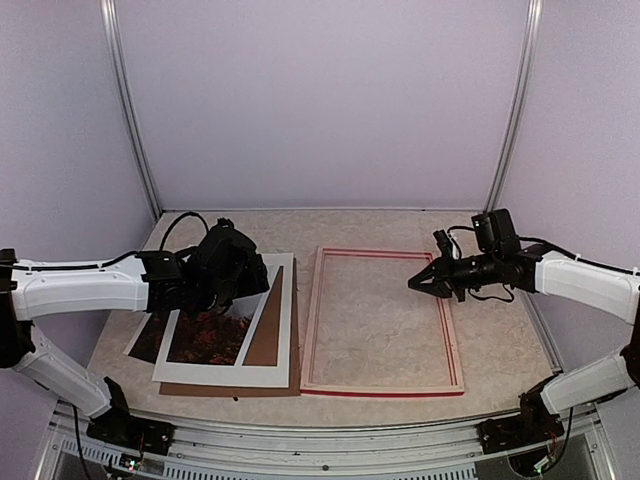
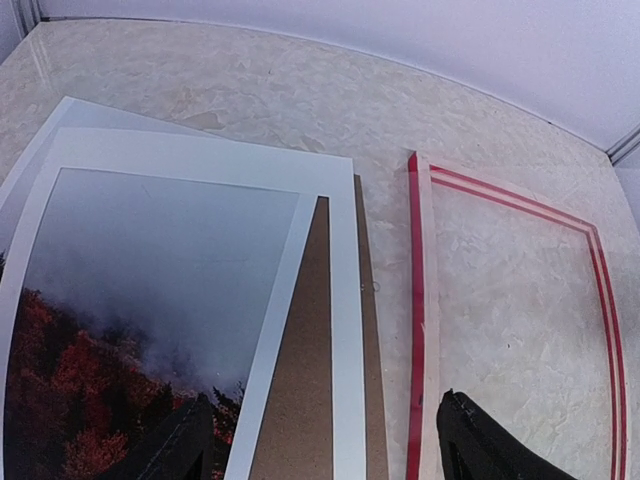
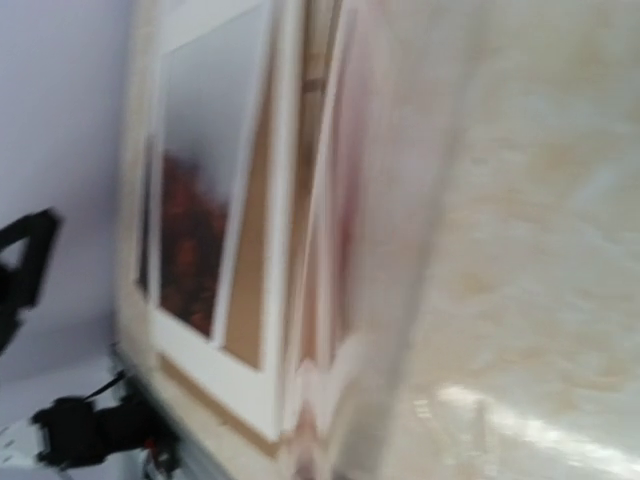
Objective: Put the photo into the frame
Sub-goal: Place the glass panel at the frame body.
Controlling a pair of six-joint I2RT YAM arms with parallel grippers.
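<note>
**Hovering left gripper (image 1: 205,300) over the photo, jaws apart**

Photo (image 1: 205,335) lies flat left of the frame (image 1: 310,320), skewed under the white mat board (image 1: 275,320). Its long axis runs near to far, red foliage end toward the arm bases. Brown backing board (image 1: 268,340) sits under the stack. Frame lies flat just beside it, with the beige marbled tabletop (image 1: 400,225) showing through its opening. Pale lilac walls (image 1: 320,100). Right gripper (image 1: 418,283) is closed, empty, over the frame's right rail.

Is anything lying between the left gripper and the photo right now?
Yes. The white mat board lies on top of the photo, but its right edge shows through the window and its left side sticks out past the mat. The left gripper hovers open above them.
</note>
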